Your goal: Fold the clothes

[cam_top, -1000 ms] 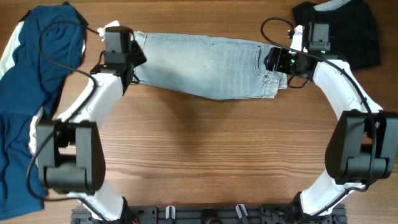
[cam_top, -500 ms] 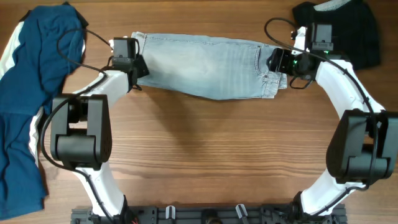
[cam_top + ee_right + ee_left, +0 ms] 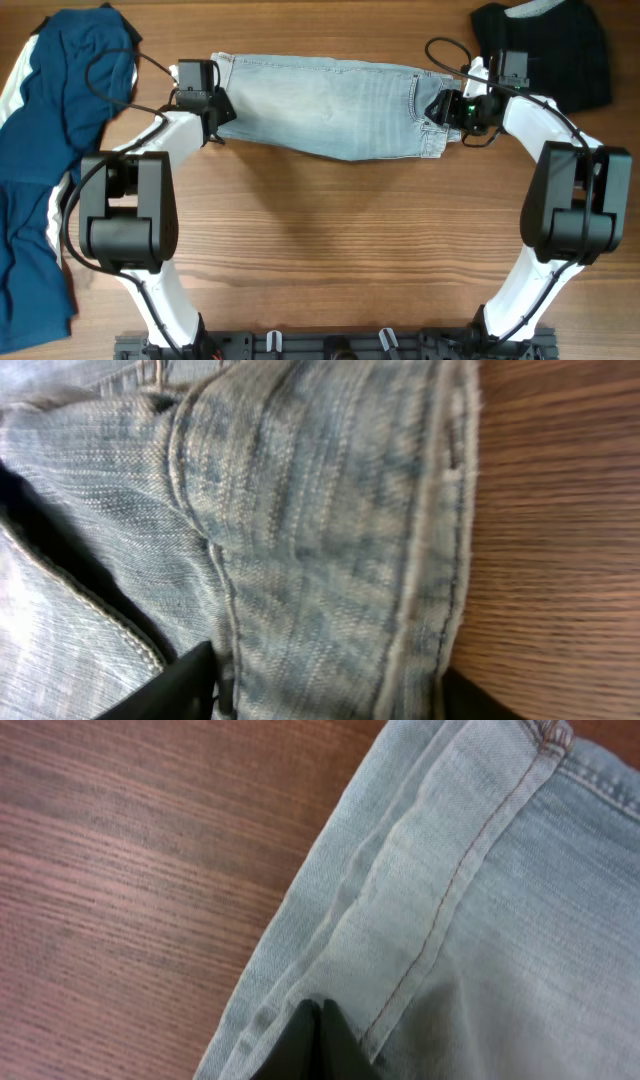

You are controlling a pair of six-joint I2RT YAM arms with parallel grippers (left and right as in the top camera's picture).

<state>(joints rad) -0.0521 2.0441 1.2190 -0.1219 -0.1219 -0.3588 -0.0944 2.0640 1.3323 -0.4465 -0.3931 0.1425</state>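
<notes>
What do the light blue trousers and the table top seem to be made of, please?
The light blue trousers look like denim, probably cotton: matte and faded, with a diagonal twill weave and tan topstitched seams in the wrist views. The table top looks like brown wood with a smooth, slightly shiny finish. Long grain lines show, though it could be a wood-pattern laminate.

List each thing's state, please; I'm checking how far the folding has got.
jeans: lying flat, waistband to the right, hem to the left
blue garment: unfolded, rumpled
black garment: bunched, not folded
left gripper: on the jeans' hem, shut
right gripper: open, fingers astride the waistband
</notes>
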